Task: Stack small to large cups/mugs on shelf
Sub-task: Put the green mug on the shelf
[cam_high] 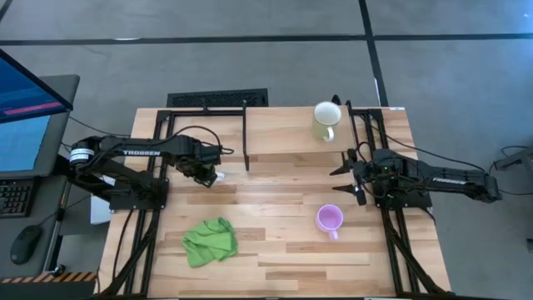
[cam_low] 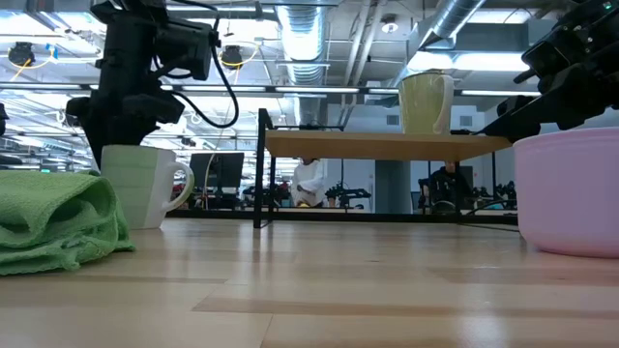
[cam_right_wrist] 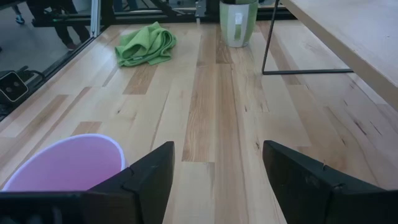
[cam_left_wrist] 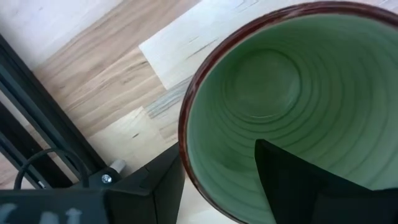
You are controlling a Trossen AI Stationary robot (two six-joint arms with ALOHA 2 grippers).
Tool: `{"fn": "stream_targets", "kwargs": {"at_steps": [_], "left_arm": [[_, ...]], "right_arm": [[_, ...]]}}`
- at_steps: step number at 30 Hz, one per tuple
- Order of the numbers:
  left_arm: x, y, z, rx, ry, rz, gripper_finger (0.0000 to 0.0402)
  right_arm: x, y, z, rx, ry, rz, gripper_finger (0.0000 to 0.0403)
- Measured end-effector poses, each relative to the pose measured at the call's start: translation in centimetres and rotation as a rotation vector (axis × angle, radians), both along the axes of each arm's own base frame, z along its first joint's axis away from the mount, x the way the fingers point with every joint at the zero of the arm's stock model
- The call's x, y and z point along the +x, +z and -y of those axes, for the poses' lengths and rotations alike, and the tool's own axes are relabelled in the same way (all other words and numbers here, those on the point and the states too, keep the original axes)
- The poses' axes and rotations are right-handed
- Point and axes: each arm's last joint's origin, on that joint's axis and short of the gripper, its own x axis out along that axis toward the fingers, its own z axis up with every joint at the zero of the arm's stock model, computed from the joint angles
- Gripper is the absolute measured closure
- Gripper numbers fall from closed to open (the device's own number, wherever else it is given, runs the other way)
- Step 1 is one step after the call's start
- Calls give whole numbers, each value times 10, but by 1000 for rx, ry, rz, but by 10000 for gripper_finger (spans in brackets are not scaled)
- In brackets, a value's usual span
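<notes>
From above, three mugs show. One cream mug [cam_high: 326, 122] stands on the shelf [cam_high: 291, 132], near the shelf's right end, its handle toward the desk's front. One purple mug [cam_high: 330, 220] stands on the desk [cam_high: 275, 250] in front of the shelf, near the right arm. The third, a green mug with a white handle [cam_high: 218, 177], sits under the left gripper [cam_high: 210, 176], just beside the shelf's left front leg; only a pale sliver of it shows past the arm. One green cloth [cam_high: 210, 241] lies crumpled on the desk's front left part. The right gripper [cam_high: 346, 182] hangs between the shelf edge and the purple mug, its jaws spread and holding nothing.

From desk height, the green mug [cam_low: 143, 187] stands upright on the desk, white handle to the side, with the left arm coming down onto it. The cloth [cam_low: 60, 222] lies just beside it. The cream mug [cam_low: 427, 102] stands on the shelf [cam_low: 387, 145], and the purple mug [cam_low: 569, 190] fills the near right edge.

At the left wrist, the green mug [cam_left_wrist: 286, 106] shows its ribbed green inside and dark rim; one finger [cam_left_wrist: 305, 186] sits inside the mug and the other outside, jaws open around its wall.

At the right wrist, the jaws are released, wide apart over bare desk [cam_right_wrist: 217, 124]. The purple mug [cam_right_wrist: 62, 163] lies just beside one finger [cam_right_wrist: 149, 171]. Far off stand the green mug [cam_right_wrist: 237, 23] and the cloth [cam_right_wrist: 145, 43].
</notes>
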Motion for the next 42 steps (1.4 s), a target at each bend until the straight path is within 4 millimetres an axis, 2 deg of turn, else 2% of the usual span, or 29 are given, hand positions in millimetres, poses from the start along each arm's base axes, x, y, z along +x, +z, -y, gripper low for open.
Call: {"fn": "stream_targets", "kwargs": {"at_steps": [42], "left_arm": [[0, 0, -1, 36, 124, 10, 216]], "right_arm": [[-1, -2, 0, -27, 13, -18, 135]]}}
